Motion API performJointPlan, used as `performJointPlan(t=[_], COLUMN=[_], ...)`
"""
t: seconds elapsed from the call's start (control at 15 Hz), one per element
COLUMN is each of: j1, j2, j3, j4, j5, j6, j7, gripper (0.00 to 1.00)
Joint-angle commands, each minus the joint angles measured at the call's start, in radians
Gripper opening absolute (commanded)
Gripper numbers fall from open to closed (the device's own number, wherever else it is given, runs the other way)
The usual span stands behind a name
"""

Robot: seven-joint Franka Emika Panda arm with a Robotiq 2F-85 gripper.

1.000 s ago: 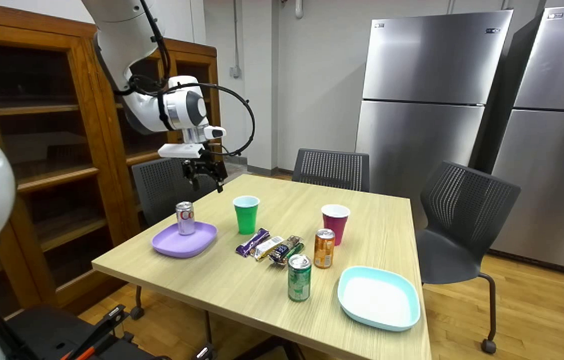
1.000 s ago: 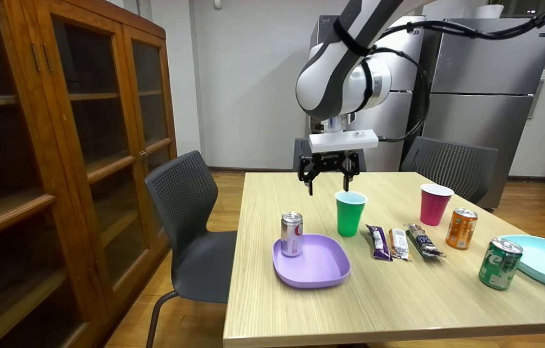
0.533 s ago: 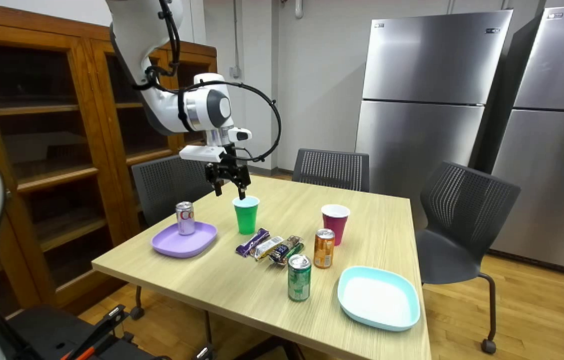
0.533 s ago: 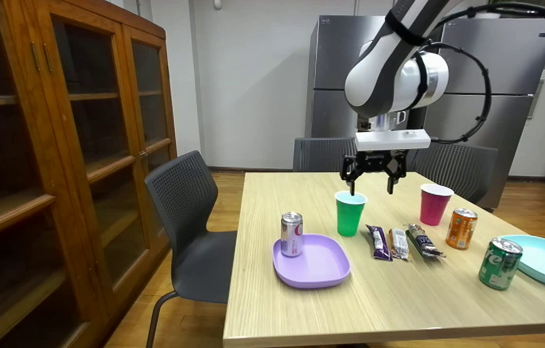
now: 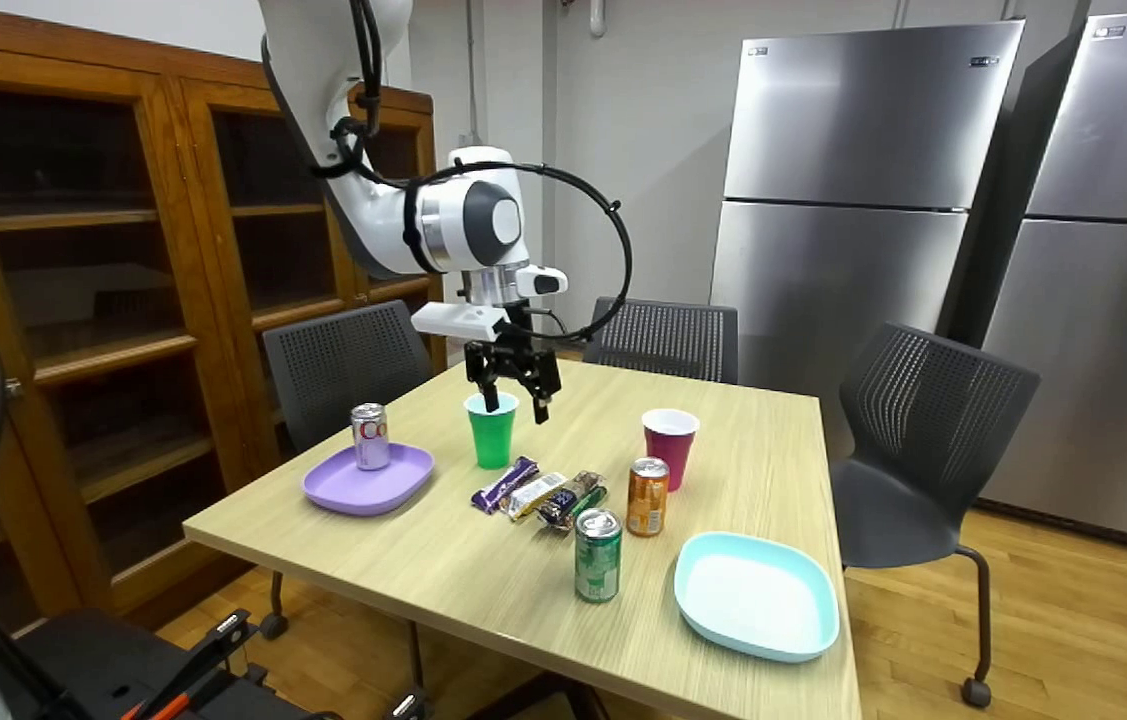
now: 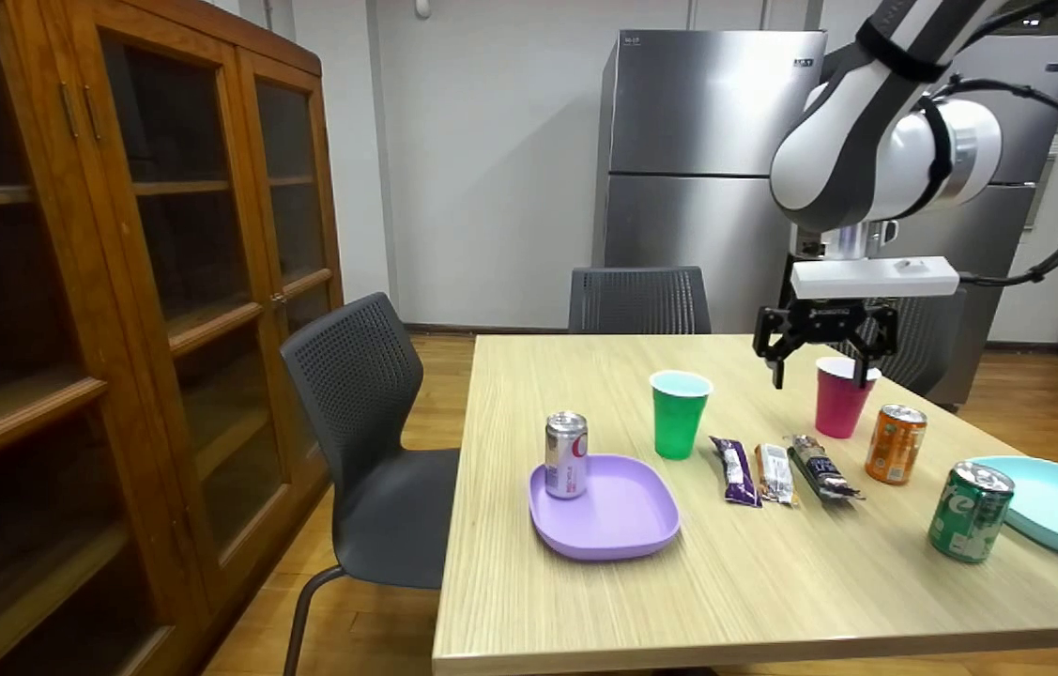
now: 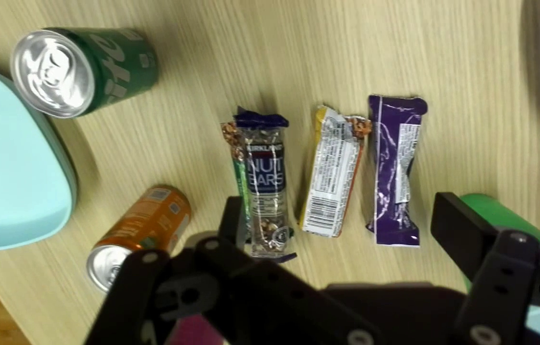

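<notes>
Your gripper [image 6: 819,377] hung wide and empty; descending at that spread could have tipped the green cup [image 7: 509,215], partly hidden behind one finger [image 7: 464,235] in the wrist view.

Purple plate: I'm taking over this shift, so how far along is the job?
Looks done: the silver can stands on the purple plate.
In hand: nothing; the gripper hangs open over the table.
Possibly left: the orange can, green can and bars, all off that plate.
</notes>
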Motion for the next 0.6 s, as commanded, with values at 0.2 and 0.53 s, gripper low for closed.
performJointPlan(t=[0.2, 0.53], j1=[-0.075, -0.134], j2=[-0.062, -0.053], j3=[-0.038, -0.055], j4=[-0.102, -0.123], j5=[0.023, 0.060], j6=[0.040, 0.047], j7=[-0.058, -0.092], gripper=[1.00, 1.00])
